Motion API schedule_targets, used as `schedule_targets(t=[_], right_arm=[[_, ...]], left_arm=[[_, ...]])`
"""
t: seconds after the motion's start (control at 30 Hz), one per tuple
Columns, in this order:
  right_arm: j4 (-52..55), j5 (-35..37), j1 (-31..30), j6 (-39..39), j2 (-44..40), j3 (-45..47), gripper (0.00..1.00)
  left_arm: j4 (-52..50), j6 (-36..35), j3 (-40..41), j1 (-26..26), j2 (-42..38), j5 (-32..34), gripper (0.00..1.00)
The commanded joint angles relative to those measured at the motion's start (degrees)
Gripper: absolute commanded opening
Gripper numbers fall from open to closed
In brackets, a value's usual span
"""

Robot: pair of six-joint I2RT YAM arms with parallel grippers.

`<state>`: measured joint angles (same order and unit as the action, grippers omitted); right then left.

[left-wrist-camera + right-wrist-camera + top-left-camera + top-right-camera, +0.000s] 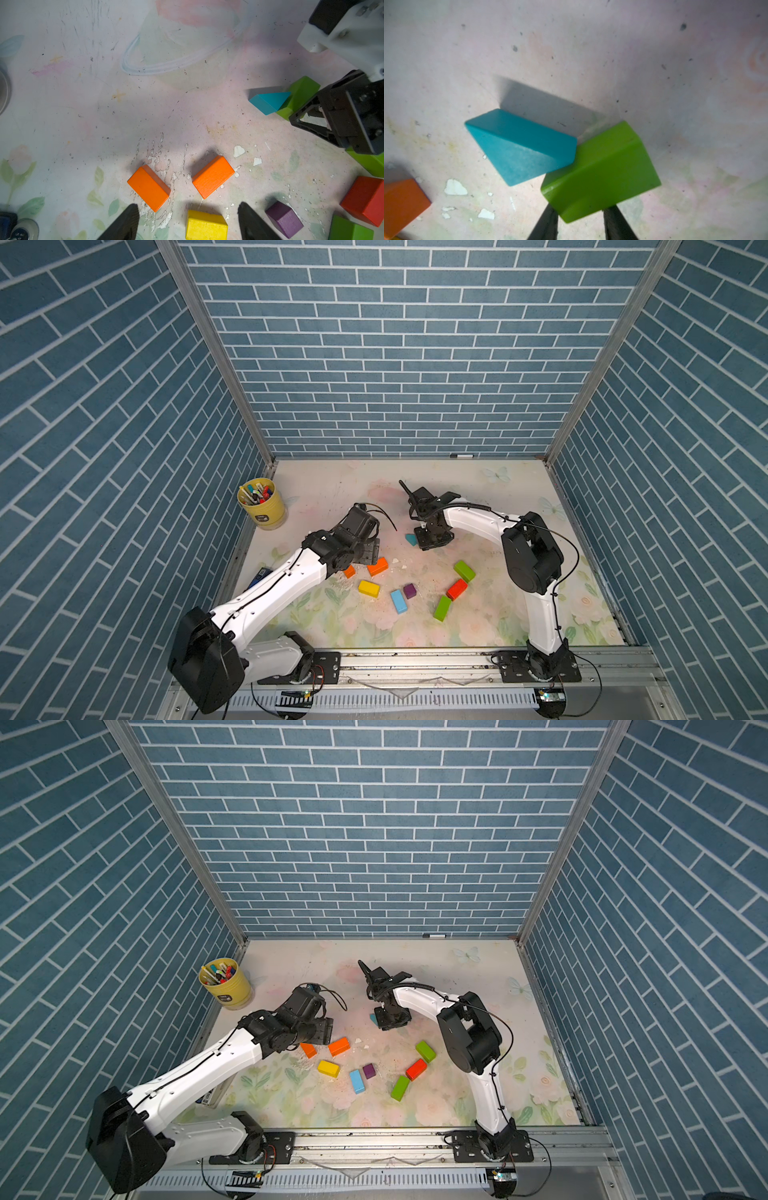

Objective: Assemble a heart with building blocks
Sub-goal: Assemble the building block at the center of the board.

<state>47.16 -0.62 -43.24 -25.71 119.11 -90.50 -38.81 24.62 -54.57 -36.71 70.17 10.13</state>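
My right gripper (pixel 582 222) is shut on a green brick (pixel 600 172) at the mat's centre back. One corner of that brick touches the teal triangle (pixel 521 147), seen in both wrist views (pixel 410 539) (pixel 372 1017). My left gripper (pixel 189 220) hangs open over the yellow brick (pixel 205 225), just short of two orange bricks (pixel 149 187) (pixel 213 176). The light-blue brick (pixel 398 601), purple cube (pixel 409 591), red brick (pixel 456 589) and two green bricks (pixel 464 571) (pixel 442 608) lie apart in a loose V. No heart shows.
A yellow cup of marker pens (pixel 262 506) stands at the back left. The blue-and-black stapler (pixel 259 574) lies by the left edge under my left arm. A marker (pixel 461 456) lies against the back wall. Brick-patterned walls close three sides.
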Motion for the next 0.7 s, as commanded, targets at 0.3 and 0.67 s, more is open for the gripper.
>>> schedule_targets(t=[0.3, 0.67], right_arm=[[-1.51, -2.03, -0.94, -3.2, -1.12, 1.41, 0.45], [-0.93, -0.99, -1.83, -3.64, -0.46, 0.24, 0.44]], left_arm=[[0.18, 0.08, 2.1, 0.33, -0.21, -0.64, 0.79], [0.36, 0.25, 2.07, 0.49, -0.14, -1.14, 0.79]])
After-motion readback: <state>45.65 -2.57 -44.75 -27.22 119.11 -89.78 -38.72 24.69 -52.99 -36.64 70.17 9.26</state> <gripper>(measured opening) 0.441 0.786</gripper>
